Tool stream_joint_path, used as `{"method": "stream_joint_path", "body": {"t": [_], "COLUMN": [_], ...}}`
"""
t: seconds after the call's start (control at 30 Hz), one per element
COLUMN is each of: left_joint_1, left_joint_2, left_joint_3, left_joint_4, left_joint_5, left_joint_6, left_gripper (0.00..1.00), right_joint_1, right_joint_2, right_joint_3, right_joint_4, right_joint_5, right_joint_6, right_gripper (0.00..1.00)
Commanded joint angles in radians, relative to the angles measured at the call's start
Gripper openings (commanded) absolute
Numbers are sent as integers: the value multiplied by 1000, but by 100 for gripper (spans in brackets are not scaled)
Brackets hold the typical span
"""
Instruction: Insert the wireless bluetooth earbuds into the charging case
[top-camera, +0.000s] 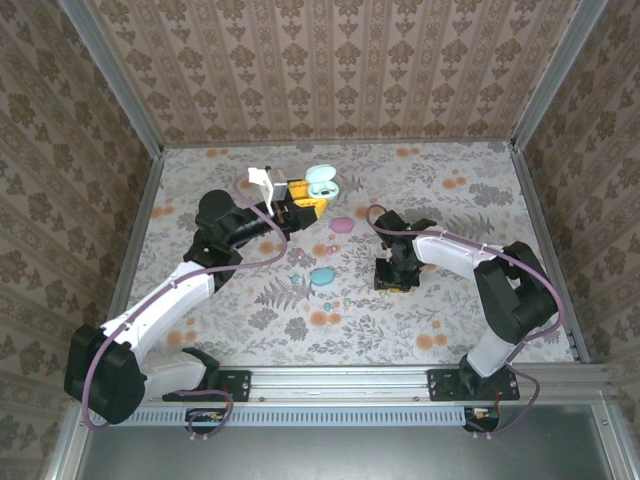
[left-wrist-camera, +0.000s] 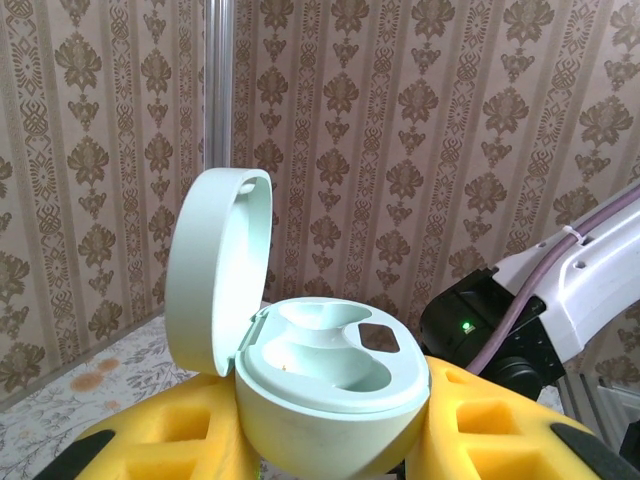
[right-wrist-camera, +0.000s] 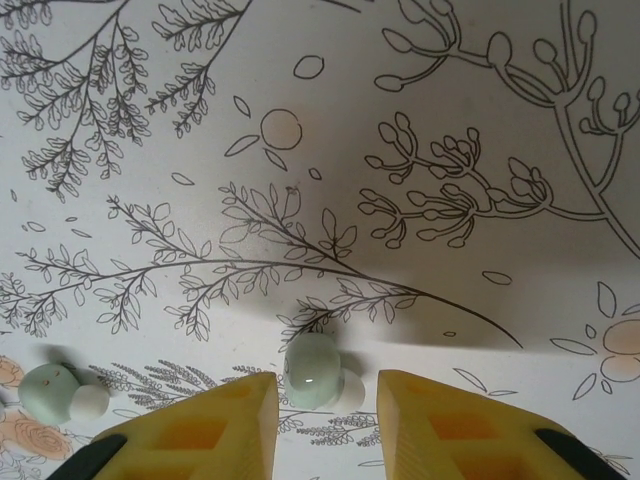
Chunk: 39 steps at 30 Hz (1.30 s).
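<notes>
The mint, egg-shaped charging case stands upright at the far left-centre, clamped between the yellow left fingers, its lid swung open and its moulded wells empty. One pale mint, white-tipped earbud lies on the floral tabletop between the right fingers, with a second earbud apart beside it.
</notes>
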Motion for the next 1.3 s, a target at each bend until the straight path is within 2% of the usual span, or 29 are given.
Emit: {"method": "stream_joint_path", "body": {"t": [0.0,0.77,0.97,1.27], "left_joint_1": [3,3,3,3], "left_joint_2": [-16,-11,-9,-6], "left_joint_3": [-6,-2,2,5], "left_joint_4": [4,-17,-23,-35], "left_joint_5": [0,5,4,3], "left_joint_6": [20,23,25,27], "left_gripper": [27,27,27,27], "right_joint_1": [9,18,18,20], "right_joint_2": [27,90,100,59], "right_joint_3": [30,50,53,49], "right_joint_4": [-20,-16,-18,-19], "right_joint_5": [16,33,31,33], "right_joint_6": [4,-19,-25,-20], "right_gripper": [35,31,27,23]}}
